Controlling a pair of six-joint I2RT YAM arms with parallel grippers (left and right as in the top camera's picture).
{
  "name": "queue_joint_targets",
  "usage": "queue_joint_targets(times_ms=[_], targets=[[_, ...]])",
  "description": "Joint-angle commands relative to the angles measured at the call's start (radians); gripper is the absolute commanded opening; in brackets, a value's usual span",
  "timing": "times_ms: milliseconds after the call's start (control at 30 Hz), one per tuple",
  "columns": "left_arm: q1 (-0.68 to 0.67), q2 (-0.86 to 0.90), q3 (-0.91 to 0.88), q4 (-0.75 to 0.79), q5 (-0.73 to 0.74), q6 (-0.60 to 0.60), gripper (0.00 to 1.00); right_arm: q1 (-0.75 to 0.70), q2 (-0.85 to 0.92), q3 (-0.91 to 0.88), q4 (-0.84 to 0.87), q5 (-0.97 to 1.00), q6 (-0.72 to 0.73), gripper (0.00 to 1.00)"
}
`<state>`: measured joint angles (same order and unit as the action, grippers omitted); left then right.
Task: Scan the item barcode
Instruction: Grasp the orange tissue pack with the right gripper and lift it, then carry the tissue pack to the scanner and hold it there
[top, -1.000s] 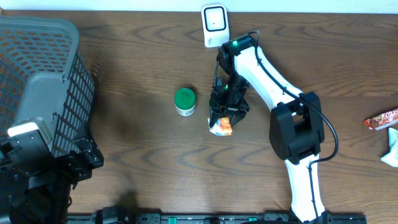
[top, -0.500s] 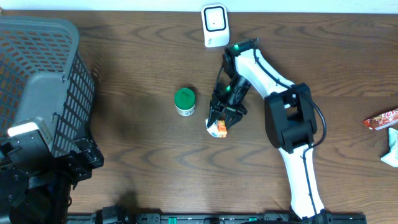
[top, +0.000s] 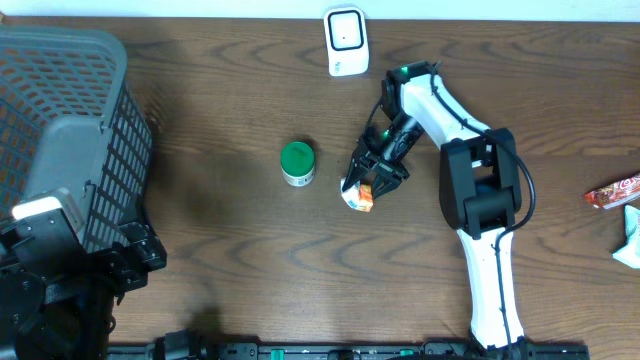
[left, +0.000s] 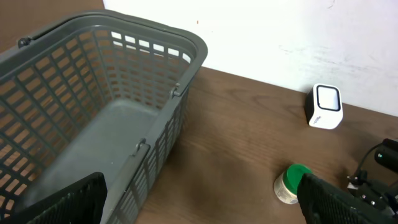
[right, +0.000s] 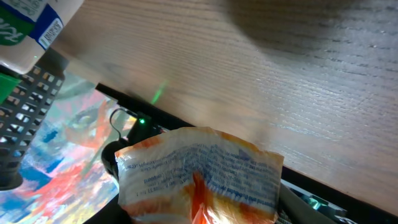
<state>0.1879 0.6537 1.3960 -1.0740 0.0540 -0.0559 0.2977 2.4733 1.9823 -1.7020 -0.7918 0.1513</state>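
The right gripper (top: 364, 186) pinches a crumpled orange-and-white packet (top: 357, 200) near the middle of the wooden table (top: 200, 240); from the right wrist camera the packet (right: 199, 180) fills the lower frame with its fine print facing the lens; whether it touches the wood or hangs just above it is hard to say; the white scanner (top: 346, 41) stands well apart at the table's far edge; a green-lidded jar (top: 297, 163) sits near the packet, to its left in the overhead view; the left gripper (left: 205, 202) hangs with fingers (left: 68, 200) spread wide by the grey basket (top: 60, 120); a red wrapper (top: 612, 191) lies at the right edge
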Motion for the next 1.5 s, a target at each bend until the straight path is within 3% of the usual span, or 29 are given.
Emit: queue_joint_targets(times_ms=[0,500,733,967,1233,1367,1467], targets=[[-0.003,-0.002,-0.001,0.000,0.010,-0.009,0.98,0.000,-0.010,0.000,-0.001,-0.048,-0.011,0.48],[-0.003,-0.002,-0.001,0.000,0.010,-0.009,0.98,-0.003,-0.069,0.013,0.000,-0.255,-0.027,0.44],[-0.003,-0.002,-0.001,0.000,0.010,-0.009,0.98,-0.002,-0.115,0.196,0.050,-0.248,-0.012,0.38],[-0.003,-0.002,-0.001,0.000,0.010,-0.009,0.98,0.005,-0.115,0.542,0.176,-0.006,0.162,0.38],[-0.003,-0.002,-0.001,0.000,0.010,-0.009,0.98,0.033,-0.117,0.954,0.127,0.224,0.222,0.36],[-0.003,-0.002,-0.001,0.000,0.010,-0.009,0.98,0.074,-0.127,1.069,0.047,0.343,0.237,0.38],[-0.003,-0.002,-0.001,0.000,0.010,-0.009,0.98,0.122,-0.130,1.089,0.026,0.575,0.194,0.41]])
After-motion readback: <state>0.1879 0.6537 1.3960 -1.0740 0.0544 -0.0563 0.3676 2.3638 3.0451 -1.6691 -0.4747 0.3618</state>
